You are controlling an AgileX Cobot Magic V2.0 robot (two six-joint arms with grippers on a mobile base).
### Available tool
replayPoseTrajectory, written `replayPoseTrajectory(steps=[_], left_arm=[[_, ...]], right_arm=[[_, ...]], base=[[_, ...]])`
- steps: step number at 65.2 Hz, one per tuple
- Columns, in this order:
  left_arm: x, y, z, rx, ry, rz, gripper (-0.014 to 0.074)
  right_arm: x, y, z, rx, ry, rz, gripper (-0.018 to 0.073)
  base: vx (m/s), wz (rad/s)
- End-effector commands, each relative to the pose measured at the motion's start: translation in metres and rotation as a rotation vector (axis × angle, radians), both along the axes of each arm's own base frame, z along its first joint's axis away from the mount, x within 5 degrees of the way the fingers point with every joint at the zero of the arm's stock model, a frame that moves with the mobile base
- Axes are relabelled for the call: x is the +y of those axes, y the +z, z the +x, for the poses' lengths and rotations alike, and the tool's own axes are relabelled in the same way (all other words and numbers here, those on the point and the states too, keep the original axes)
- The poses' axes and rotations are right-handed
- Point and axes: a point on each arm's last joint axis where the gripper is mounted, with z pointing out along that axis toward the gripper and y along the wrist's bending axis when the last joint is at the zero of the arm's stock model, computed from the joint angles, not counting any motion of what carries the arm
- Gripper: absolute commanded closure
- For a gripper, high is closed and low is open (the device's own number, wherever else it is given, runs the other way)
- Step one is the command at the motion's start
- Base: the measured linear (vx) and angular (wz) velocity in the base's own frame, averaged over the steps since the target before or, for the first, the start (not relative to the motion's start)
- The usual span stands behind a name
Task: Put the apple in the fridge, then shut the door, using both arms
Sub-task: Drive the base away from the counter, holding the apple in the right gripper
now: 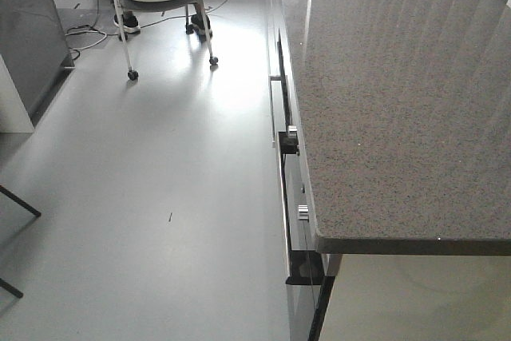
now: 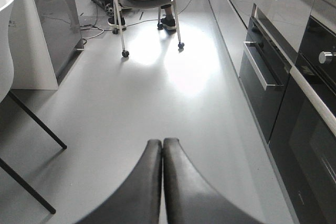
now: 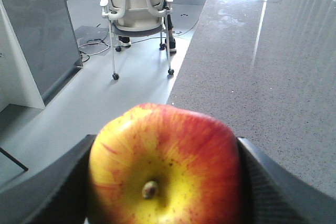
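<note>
One step of the task looked done: the apple (image 3: 167, 156) was gripped, clamped between the two fingers of the right tool (image 3: 163, 192), whose jaws were spread only to the fruit's width. It hung over the floor-side edge of the counter (image 3: 262, 77). Carrying it to the dark grey unit (image 3: 42, 40) across the floor, judged to be the fridge, placing it and closing the door all lay ahead. The left tool (image 2: 162, 150) was fully clenched, fingers touching, holding nothing.
</note>
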Motion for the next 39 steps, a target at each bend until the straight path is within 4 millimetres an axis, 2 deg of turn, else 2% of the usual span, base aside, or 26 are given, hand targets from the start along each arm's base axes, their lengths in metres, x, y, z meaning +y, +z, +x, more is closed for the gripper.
replayPoseTrajectory(steps=[1, 39], left_arm=[[-0.0003, 0.0126, 0.0002, -0.101, -0.002, -0.003, 0.0603], [-0.0003, 0.0126, 0.0002, -0.101, -0.002, -0.003, 0.0603]], right_arm=[[-0.0016, 0.0222, -0.0112, -0.133, -0.02, 0.018, 0.0401], [-0.0016, 0.0222, -0.0112, -0.133, -0.02, 0.018, 0.0401]], base=[[0.0, 0.0], [0.0, 0.02]])
